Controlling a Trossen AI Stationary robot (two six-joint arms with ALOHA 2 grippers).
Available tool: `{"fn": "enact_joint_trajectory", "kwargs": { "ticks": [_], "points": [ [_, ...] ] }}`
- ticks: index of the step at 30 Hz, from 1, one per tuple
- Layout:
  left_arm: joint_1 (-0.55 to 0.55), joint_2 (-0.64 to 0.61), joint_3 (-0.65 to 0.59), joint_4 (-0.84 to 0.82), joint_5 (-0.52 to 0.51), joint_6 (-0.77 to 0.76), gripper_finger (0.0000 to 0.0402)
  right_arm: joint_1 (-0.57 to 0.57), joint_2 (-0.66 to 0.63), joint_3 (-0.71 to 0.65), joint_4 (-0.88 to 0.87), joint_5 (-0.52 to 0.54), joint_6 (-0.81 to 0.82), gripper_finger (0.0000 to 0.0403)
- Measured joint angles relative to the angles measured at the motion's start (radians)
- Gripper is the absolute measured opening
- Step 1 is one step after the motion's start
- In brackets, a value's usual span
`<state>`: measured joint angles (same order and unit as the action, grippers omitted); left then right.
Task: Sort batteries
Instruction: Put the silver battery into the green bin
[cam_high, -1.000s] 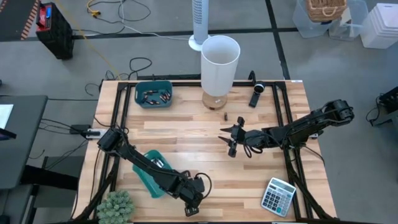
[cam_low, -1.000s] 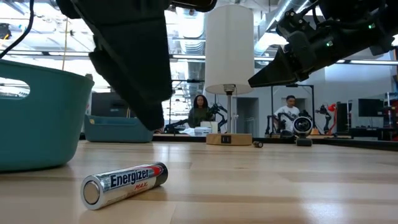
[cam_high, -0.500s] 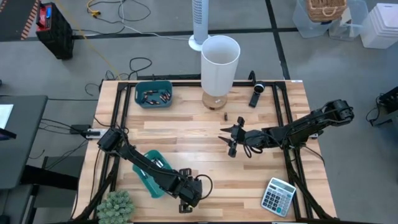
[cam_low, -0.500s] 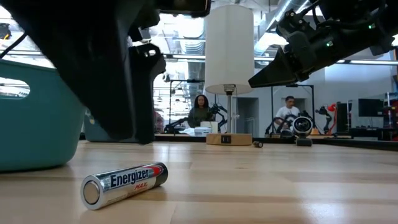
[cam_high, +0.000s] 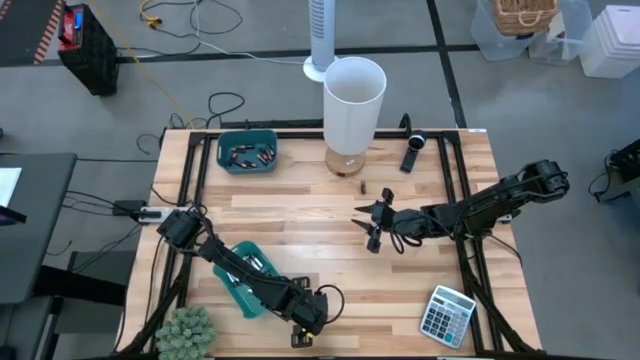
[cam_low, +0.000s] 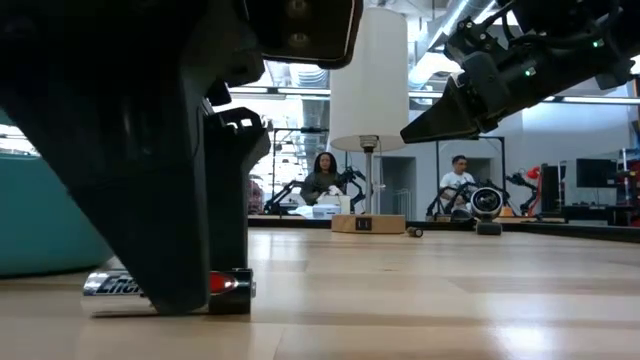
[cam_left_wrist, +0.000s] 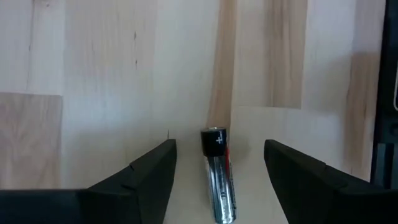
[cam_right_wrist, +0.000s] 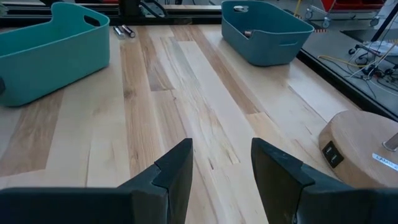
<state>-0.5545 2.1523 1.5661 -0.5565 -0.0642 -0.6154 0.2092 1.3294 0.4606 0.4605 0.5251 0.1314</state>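
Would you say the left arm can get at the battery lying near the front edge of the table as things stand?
Probably yes: the left claw is open, its fingers straddling the battery with nothing between them.

My overhead cam looks straight down on the whole desk (cam_high: 400, 290), both arms in frame. Low cam sits at desk height on the near edge, facing level across to the lamp (cam_low: 368, 70) and the room behind; it's nearly touching the left gripper (cam_low: 205, 300). Left wrist cam points down, v. close, at a battery (cam_left_wrist: 219, 180) between its fingers, the same cell the low cam sees. Right wrist cam faces across the boards twd both teal bins (cam_right_wrist: 53, 50), shared w/ overhead.
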Motion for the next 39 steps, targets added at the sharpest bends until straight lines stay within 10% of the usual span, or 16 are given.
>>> {"fn": "enact_joint_trajectory", "kwargs": {
  "ticks": [39],
  "points": [
    [0.052, 0.007, -0.002, -0.143, -0.079, -0.003, 0.0039, 0.0, 0.0, 0.0, -0.005, 0.0, 0.002, 0.0178]
  ]
}}
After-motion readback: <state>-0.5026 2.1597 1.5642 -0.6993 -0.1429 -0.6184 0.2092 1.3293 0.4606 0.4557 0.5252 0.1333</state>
